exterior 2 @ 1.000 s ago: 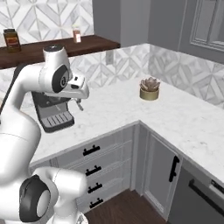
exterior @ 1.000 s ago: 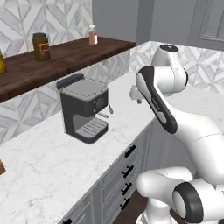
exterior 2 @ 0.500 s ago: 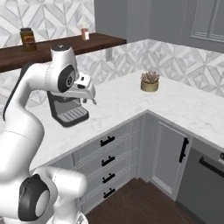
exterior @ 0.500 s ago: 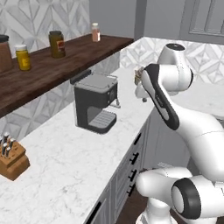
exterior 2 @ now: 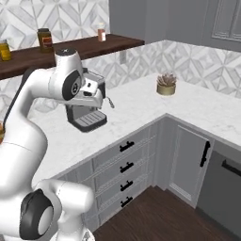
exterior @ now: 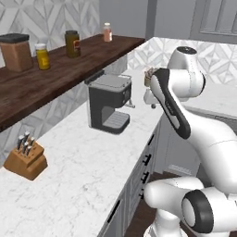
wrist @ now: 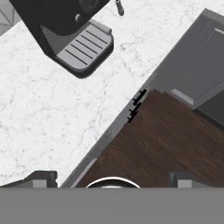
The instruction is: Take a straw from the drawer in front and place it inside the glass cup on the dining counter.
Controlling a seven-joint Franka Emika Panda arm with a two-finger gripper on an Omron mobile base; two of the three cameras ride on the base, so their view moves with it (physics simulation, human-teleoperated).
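A: Start at the fingers [wrist: 109, 180]. How do they stand?

B: Spread as wide apart as they go, one dark tip at each lower corner of the hand view, nothing between them. They hang in the air, looking straight down over the front edge of the bench [wrist: 48, 113].

A: What lies under them?

B: White grey-veined marble on one side, dark wood floor [wrist: 166, 148] on the other, with the bench edge running between. Three black bar handles [wrist: 136, 106] show end-on along that edge.

A: Are those the drawers?

B: Yes. In the right base view a stack of grey drawers [exterior 2: 124, 164] with black bar handles sits under the marble, all shut. Which one holds the straw I cannot tell.

A: And further out?

B: A black coffee machine [exterior: 109, 102] stands on the bench just behind the hand, its grey ribbed drip tray [wrist: 83, 49] at the top of the hand view. To its left, near the bench's near end, is a wooden knife block [exterior: 25, 157]. Above runs a dark wood shelf [exterior: 60, 76] carrying a brown canister [exterior: 16, 51], a yellow jar [exterior: 42, 56], a dark jar [exterior: 72, 43] and a small bottle [exterior: 107, 32].

A: Anything to the right?

B: A small potted plant [exterior 2: 166, 84] on the bench's corner stretch, well apart from the hand, and a dark appliance front [exterior 2: 221, 188] under the far run.
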